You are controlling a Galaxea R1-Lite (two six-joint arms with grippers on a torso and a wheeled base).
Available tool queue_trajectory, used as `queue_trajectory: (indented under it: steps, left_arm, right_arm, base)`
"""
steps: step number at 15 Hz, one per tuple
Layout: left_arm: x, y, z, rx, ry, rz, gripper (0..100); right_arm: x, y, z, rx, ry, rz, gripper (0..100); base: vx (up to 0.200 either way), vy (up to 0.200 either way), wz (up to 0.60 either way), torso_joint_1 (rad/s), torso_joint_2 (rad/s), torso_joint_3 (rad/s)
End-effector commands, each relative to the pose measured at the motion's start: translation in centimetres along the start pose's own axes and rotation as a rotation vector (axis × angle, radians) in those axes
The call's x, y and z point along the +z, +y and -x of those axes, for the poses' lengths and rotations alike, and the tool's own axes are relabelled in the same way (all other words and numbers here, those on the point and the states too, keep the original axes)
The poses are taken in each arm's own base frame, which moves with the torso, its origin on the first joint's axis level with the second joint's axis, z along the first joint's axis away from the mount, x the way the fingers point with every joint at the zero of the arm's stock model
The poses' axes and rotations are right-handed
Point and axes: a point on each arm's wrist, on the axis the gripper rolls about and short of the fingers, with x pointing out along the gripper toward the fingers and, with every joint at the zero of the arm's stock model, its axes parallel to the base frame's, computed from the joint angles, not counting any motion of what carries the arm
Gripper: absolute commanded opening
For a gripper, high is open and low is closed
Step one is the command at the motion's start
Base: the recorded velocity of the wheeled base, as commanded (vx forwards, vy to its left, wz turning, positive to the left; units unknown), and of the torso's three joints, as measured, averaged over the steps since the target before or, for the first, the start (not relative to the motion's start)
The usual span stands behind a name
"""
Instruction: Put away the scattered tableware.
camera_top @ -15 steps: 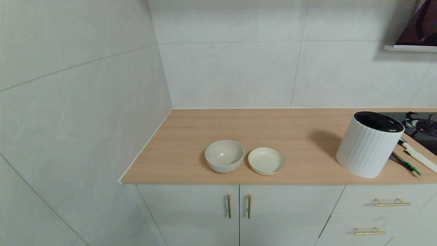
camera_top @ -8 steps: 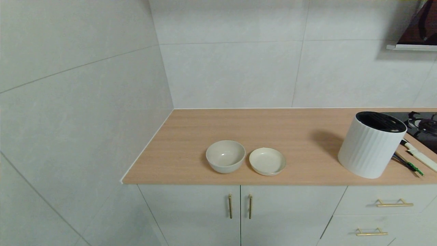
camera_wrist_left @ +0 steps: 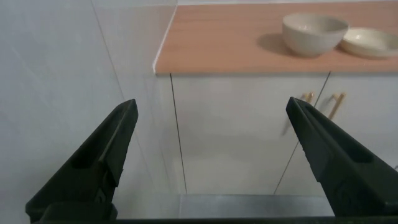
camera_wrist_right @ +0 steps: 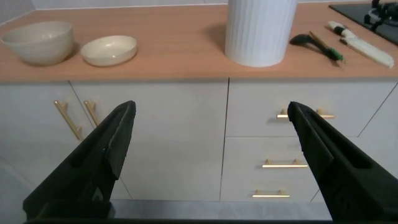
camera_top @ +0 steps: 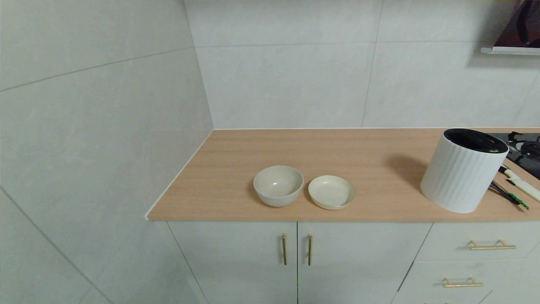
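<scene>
Left gripper [camera_wrist_left: 211, 167] is hanging low in front of the cupboard doors [camera_wrist_left: 249, 137], fingers [camera_wrist_left: 93, 168] spread wide apart and holding nothing. Right gripper [camera_wrist_right: 211, 163] is hanging the same way, facing the doors and the drawers [camera_wrist_right: 298, 143], jaws wide with nothing between them. Both are sitting below counter level, well apart from any tableware.

On the counter [camera_top: 337, 147] the bowl [camera_top: 278, 185] is sitting upright near the front edge, above the cupboard doors. The dish [camera_top: 331, 192] is lying just beside it on the robot's right, with the rims near or barely touching, can't tell which. The white ribbed holder [camera_top: 462, 171] is standing further right, well apart from the dish. The chopsticks [camera_top: 508, 195] and a white-handled knife [camera_top: 522, 186] are lying just beyond the holder, by the stove [camera_top: 525, 148].

Judging: nothing is looking put away yet, so the step in hand is looking like approach and first pick. Doing it well is calling for lifting the arms above the counter edge first, so the fingers aren't clipping the front lip. The bowl is probably suiting the left arm, and the dish or utensils the right, each being nearer that side. For the bowl, one finger is going best inside the rim and one outside. The dish is looking shallow and slick, so a rim pinch from the front is seeming safer than a top grab. The chopsticks are lying thin and flat, likely the fiddliest grasp. Biggest risk is knocking the bowl into the dish.
</scene>
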Motion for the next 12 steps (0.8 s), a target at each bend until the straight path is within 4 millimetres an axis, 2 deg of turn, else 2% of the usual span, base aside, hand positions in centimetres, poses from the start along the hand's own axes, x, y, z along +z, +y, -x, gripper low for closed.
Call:
queue_trajectory:
  steps: [1, 12]
  left_arm:
    - [-0.01, 0.00, 0.00, 0.000, 0.000, 0.001, 100]
    - [-0.01, 0.00, 0.00, 0.000, 0.000, -0.001, 100]
  right_arm:
    - [0.00, 0.00, -0.01, 0.001, 0.001, 0.000, 100]
    - [0.00, 0.00, -0.01, 0.001, 0.001, 0.000, 100]
  base:
    - [0.000, 0.000, 0.00, -0.242, 0.54, 0.290]
    - [0.000, 0.000, 0.00, -0.235, 0.53, 0.296]
